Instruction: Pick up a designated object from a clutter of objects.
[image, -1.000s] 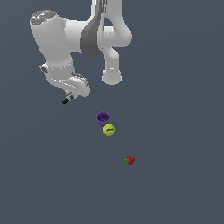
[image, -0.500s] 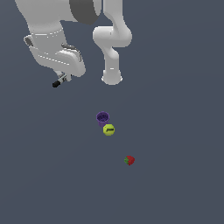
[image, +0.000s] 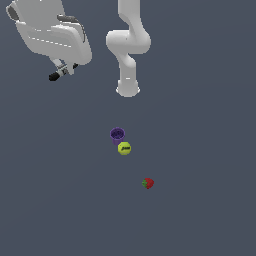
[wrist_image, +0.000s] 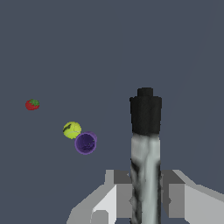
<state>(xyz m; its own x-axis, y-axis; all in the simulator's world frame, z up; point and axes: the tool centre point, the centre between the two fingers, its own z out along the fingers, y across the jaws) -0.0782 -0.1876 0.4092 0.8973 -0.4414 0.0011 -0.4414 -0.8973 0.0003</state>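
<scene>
Grey-shafted, black-tipped, the stick (wrist_image: 145, 144) sits clamped in the hand (image: 62, 70) high above the bench (image: 200, 210), well clear of cup (image: 117, 134), ball (image: 124, 148) and strawberry (image: 147, 183), so the lift wants only firm squeeze and no sudden swing.

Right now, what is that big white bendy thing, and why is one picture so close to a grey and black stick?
The white thing is a robot arm in a computer simulation. One picture is from a camera off to the side. The other camera rides on the arm's wrist, so it looks past the gripper. The gripper is shut on a thin stick tool, grey with a black tip, held up in the air. Down on the grey floor sit a purple cup, a yellow-green tennis ball right beside it, and a red strawberry farther off.
</scene>
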